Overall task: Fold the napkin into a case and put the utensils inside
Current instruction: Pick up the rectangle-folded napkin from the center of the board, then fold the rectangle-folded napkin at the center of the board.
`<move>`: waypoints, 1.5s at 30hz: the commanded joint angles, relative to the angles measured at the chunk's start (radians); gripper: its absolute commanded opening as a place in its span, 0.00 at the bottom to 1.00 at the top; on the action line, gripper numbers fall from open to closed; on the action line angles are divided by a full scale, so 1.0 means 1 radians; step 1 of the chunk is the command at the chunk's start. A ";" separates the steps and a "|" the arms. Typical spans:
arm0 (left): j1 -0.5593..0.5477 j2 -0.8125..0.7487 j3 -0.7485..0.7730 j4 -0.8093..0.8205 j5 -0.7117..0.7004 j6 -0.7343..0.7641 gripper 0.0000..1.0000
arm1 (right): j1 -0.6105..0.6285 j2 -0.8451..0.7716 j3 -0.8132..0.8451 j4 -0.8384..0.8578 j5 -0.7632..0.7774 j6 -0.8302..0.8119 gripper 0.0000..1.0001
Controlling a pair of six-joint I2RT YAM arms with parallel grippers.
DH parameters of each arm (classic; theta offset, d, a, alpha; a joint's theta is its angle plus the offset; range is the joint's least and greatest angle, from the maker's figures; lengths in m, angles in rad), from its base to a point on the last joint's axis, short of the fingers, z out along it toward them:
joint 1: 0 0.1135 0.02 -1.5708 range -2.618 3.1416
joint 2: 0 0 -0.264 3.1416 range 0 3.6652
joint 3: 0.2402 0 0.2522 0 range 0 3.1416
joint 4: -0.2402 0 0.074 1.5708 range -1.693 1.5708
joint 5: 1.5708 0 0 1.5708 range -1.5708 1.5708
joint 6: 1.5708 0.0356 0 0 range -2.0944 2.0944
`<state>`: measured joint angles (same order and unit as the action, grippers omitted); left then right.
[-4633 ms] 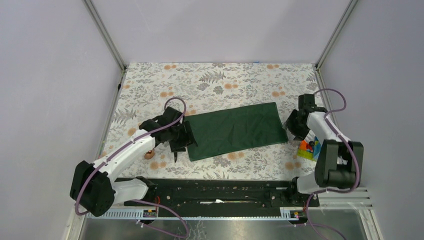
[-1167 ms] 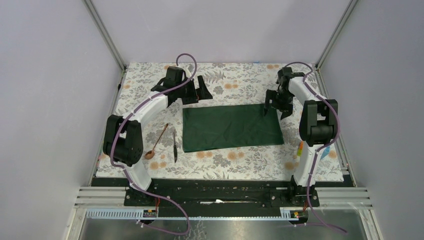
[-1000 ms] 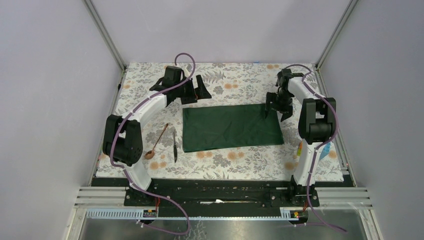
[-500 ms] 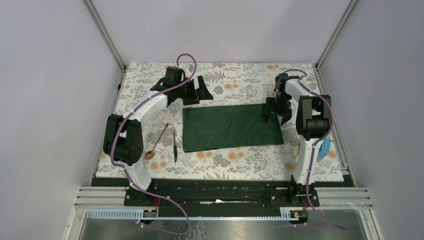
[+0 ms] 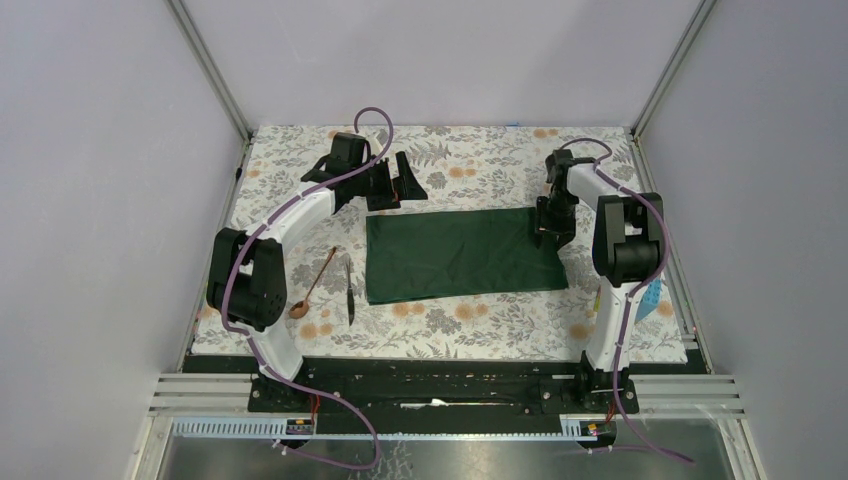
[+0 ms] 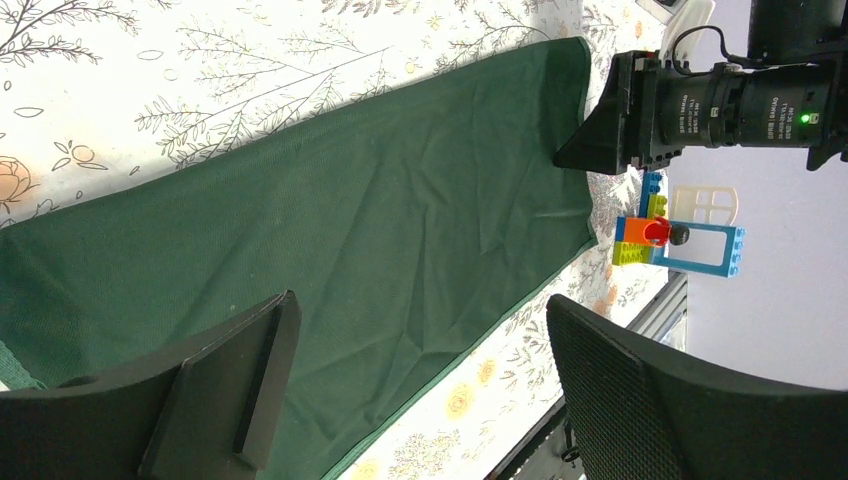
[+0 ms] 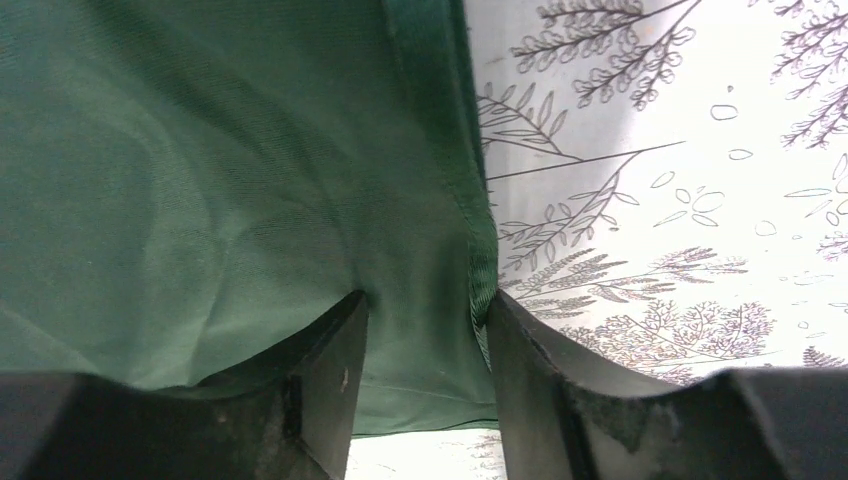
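Right tool (image 7: 420, 330) closing on napkin (image 5: 460, 255) hem at its 2 o'clock corner. Left tool (image 6: 410, 390) spread wide, hovering over the 10 o'clock corner.

Even, diffuse light fills the overhead view, bright and sharp, with only faint soft shadows beneath the arms. In the left wrist view the near fingers (image 6: 230, 380) are dark and slightly soft. The right wrist view sits so close that the napkin (image 7: 200, 180) is dim and slightly soft, the tablecloth (image 7: 680, 150) nearly washed out.
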<state>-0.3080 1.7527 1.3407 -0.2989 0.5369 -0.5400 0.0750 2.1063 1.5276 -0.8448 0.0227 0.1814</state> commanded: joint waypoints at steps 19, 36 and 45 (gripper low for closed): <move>0.000 -0.027 0.015 0.041 0.028 -0.004 0.99 | 0.023 0.026 0.056 0.000 0.393 -0.092 0.00; 0.012 -0.065 0.020 0.014 -0.040 0.024 0.99 | 0.177 -0.106 0.035 0.058 -0.103 -0.030 0.00; 0.041 -0.074 0.020 0.010 -0.051 0.027 0.99 | 0.359 -0.044 0.069 0.147 -0.320 0.087 0.00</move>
<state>-0.2813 1.7313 1.3403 -0.3065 0.5003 -0.5304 0.3679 2.0476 1.5635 -0.7330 -0.1669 0.1970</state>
